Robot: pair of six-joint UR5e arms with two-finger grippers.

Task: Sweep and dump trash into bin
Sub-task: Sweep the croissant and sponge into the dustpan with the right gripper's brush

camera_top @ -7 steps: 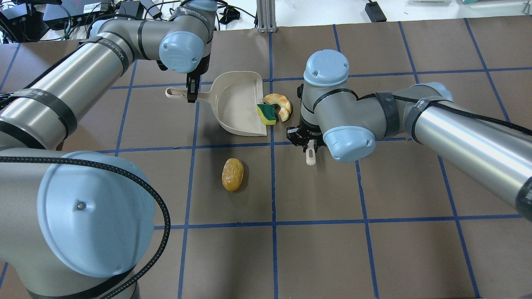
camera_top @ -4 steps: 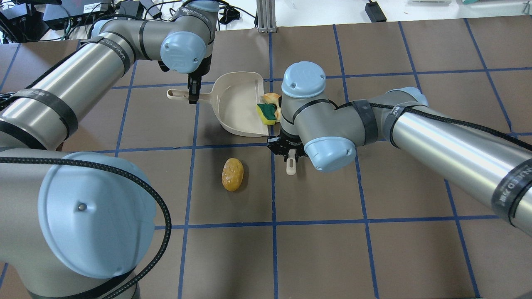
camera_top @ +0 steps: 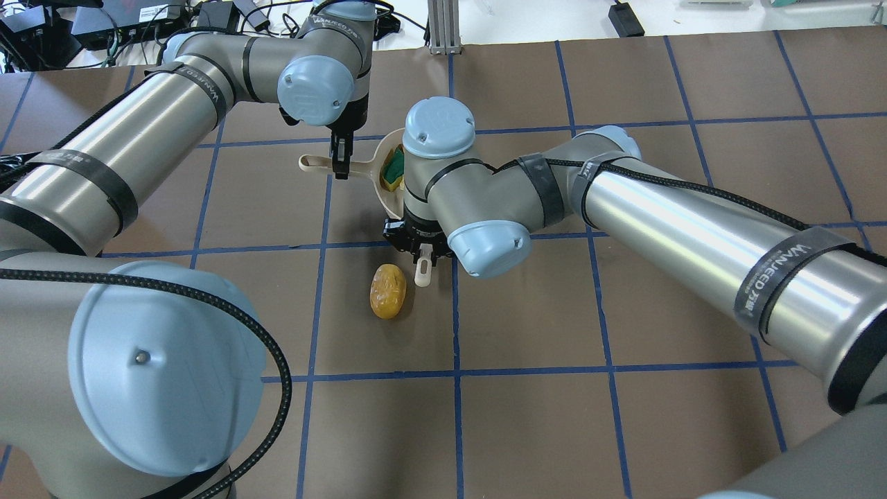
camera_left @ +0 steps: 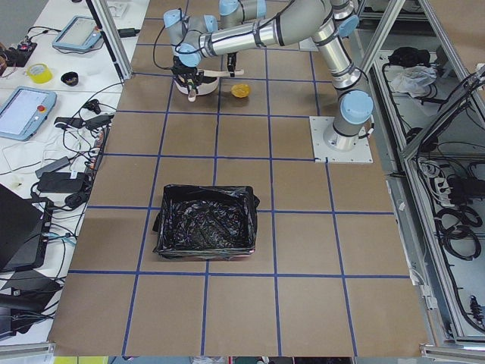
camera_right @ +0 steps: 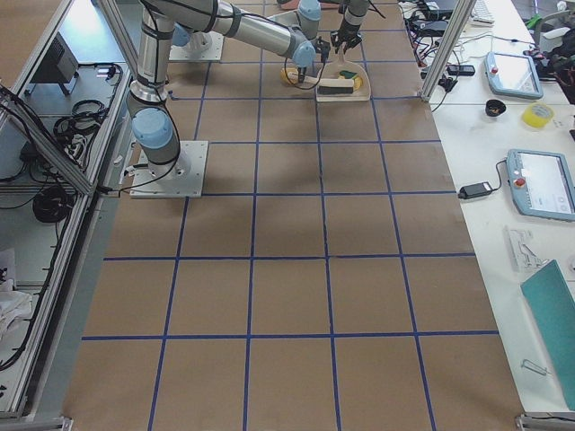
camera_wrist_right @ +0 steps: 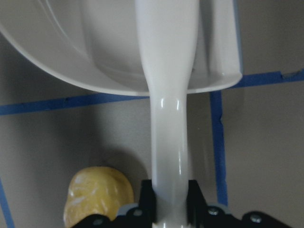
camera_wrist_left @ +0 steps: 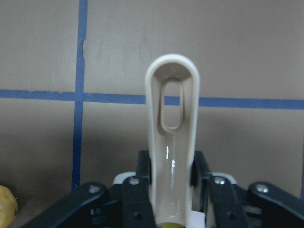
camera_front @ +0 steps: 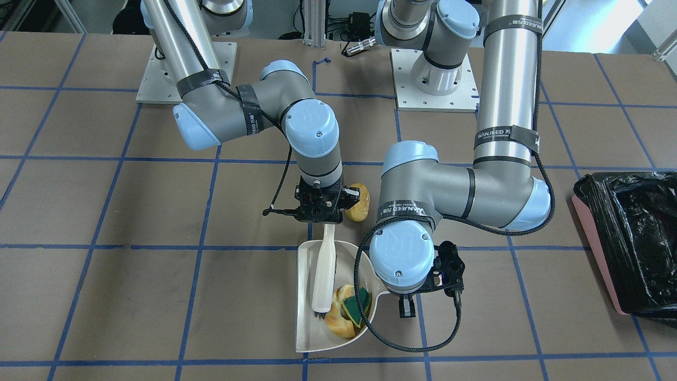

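Observation:
My left gripper (camera_top: pixel 339 163) is shut on the handle (camera_wrist_left: pixel 172 142) of the beige dustpan (camera_front: pixel 309 338). My right gripper (camera_top: pixel 421 253) is shut on the white brush (camera_front: pixel 323 275), which lies across the pan with its bristles inside. The croissant piece (camera_front: pixel 338 320) and the green-and-yellow sponge piece (camera_front: pixel 355 306) sit in the pan beside the bristles. The potato-like lump (camera_top: pixel 388 291) lies on the table outside the pan, just beside my right gripper, and shows in the right wrist view (camera_wrist_right: pixel 99 194). The pink bin (camera_front: pixel 595 248) with its black bag stands far off on my left.
The table is brown paper with a blue tape grid. My right forearm (camera_top: pixel 693 215) crosses the middle of the table above the pan. The two arm bases (camera_front: pixel 433 79) stand at the near edge. Cables and devices lie beyond the far edge.
My right gripper has swept the brush to the left, across the pan's mouth. The croissant and sponge have moved from the pan's lip into the pan. The pan has shifted slightly right.

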